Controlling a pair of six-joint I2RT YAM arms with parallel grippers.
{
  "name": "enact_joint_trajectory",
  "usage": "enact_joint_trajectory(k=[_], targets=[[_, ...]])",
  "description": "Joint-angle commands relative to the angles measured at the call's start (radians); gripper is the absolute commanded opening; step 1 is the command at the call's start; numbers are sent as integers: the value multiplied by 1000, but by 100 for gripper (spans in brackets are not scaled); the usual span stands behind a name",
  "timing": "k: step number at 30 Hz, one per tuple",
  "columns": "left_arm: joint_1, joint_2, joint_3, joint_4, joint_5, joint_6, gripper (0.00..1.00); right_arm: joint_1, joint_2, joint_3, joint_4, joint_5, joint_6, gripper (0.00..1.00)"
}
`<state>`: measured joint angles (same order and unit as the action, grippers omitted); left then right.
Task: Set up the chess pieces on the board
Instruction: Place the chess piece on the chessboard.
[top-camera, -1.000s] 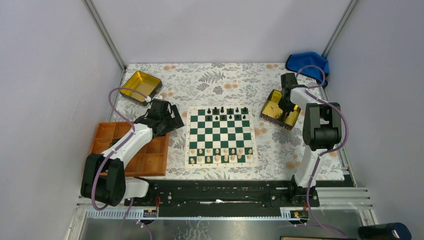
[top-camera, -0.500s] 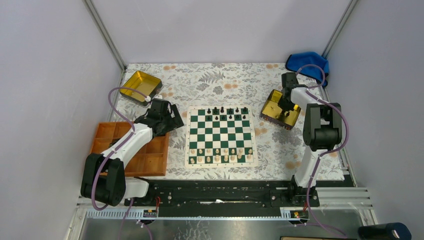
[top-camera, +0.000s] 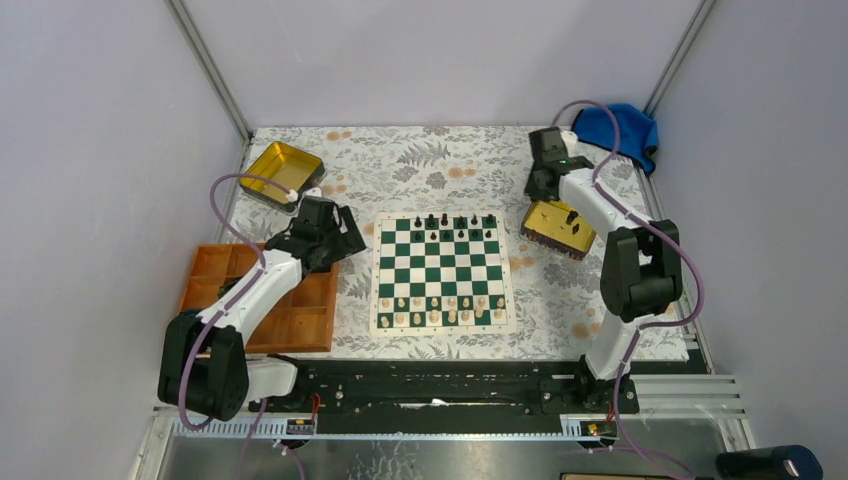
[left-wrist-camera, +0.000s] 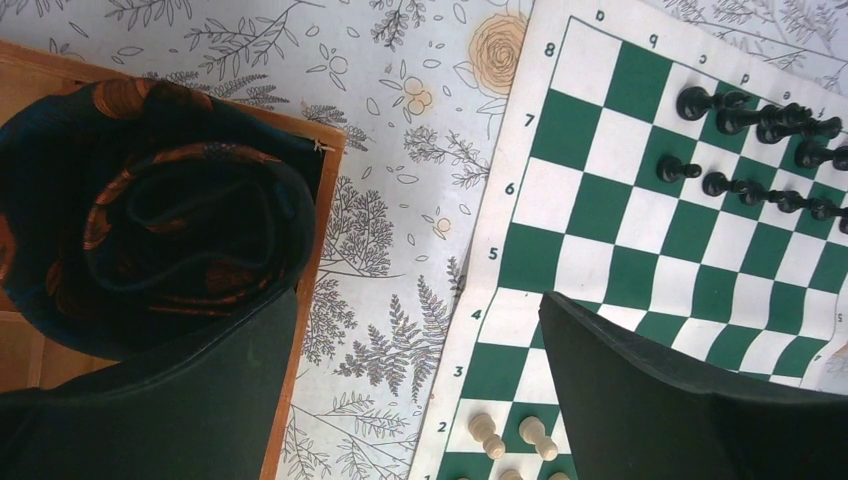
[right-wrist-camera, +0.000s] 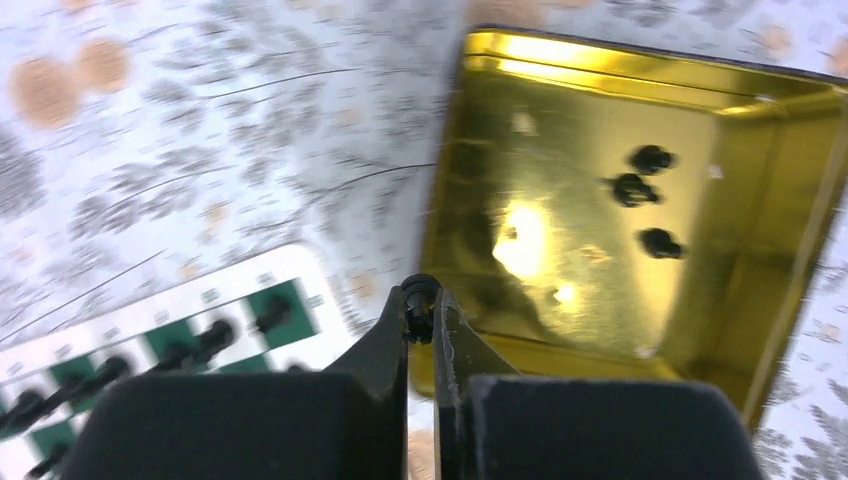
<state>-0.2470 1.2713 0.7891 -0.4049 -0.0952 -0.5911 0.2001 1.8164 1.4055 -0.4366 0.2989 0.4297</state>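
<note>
The desk (top-camera: 450, 160) carried the chessboard (top-camera: 440, 270), which lay to the left of the right end effector (right-wrist-camera: 422, 305) and just beside the left end effector (left-wrist-camera: 415, 330). The gold tin (right-wrist-camera: 640, 60) sat below and to the right of the right end effector, with three black pieces (right-wrist-camera: 632, 188) loose inside. The left end effector stood wide and empty. The right end effector was pinched narrow on one black chess piece (right-wrist-camera: 420, 293), with only its rounded end showing between the fingertips. Such a piece is judged light, rigid and smooth. A rounded end may pivot or slip, so a hold on the stem appears safer.
</note>
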Motion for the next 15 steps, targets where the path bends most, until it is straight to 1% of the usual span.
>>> enact_joint_trajectory(k=[1, 6, 12, 15], targets=[[-2, -45, 19, -2, -27, 13, 99, 143, -27, 133, -40, -9, -33, 0], [-3, -88, 12, -14, -37, 20, 99, 283, 60, 293, -91, -27, -51, 0], [-3, -126, 6, -34, -34, 34, 99, 430, 229, 518, -179, -65, -84, 0], [-3, -142, 2, -41, -25, 39, 99, 485, 312, 620, -221, -90, -97, 0]])
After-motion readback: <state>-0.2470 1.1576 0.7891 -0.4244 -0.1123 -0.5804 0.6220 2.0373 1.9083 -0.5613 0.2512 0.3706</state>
